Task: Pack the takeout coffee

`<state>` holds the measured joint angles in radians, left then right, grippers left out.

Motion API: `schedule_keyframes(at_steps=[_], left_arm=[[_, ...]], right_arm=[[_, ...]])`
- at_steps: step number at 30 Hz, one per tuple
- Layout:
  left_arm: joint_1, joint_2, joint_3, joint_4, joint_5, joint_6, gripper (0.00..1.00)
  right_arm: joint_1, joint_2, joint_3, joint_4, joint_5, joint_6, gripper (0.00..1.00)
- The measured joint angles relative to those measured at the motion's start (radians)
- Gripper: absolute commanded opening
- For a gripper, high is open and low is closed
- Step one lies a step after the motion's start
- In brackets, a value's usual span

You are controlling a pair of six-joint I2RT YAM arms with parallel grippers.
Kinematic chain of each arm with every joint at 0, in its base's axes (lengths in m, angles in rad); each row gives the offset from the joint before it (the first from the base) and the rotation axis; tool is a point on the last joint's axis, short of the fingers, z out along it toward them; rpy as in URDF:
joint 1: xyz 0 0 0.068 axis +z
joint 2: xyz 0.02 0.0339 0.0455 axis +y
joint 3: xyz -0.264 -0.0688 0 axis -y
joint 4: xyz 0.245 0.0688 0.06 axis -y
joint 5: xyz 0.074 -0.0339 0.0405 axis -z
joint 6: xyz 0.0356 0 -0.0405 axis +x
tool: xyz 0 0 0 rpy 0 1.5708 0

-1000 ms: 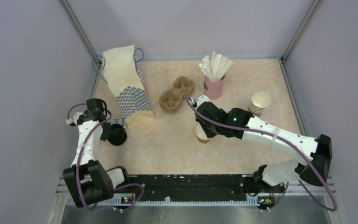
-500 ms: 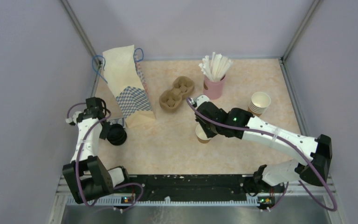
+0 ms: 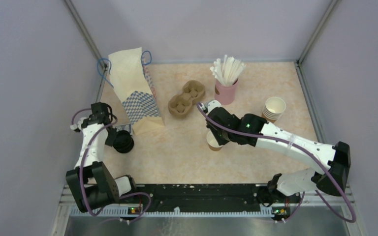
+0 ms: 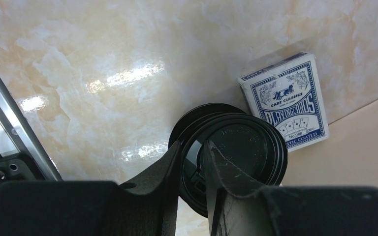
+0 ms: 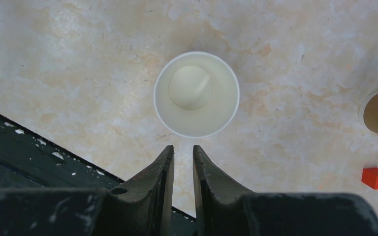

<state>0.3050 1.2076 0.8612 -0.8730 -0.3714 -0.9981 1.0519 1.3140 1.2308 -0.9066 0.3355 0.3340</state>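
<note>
Left hand (image 4: 192,148) was closing in on the black lid (image 4: 246,147) beside the playing-card box (image 4: 288,101); capping the paper cup (image 5: 196,94) seemed next.

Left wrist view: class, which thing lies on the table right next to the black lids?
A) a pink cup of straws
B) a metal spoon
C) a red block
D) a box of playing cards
D: a blue-and-white box of playing cards lies flat beside the black lids, and none of the other things shows in this view.
</note>
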Motion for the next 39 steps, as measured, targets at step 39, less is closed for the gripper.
schedule_keyframes(at_steps=[39], left_arm=[[0.000, 0.045, -0.003, -0.013, 0.016, -0.024, 0.22]], right_arm=[[0.000, 0.024, 0.000, 0.001, 0.000, -0.002, 0.20]])
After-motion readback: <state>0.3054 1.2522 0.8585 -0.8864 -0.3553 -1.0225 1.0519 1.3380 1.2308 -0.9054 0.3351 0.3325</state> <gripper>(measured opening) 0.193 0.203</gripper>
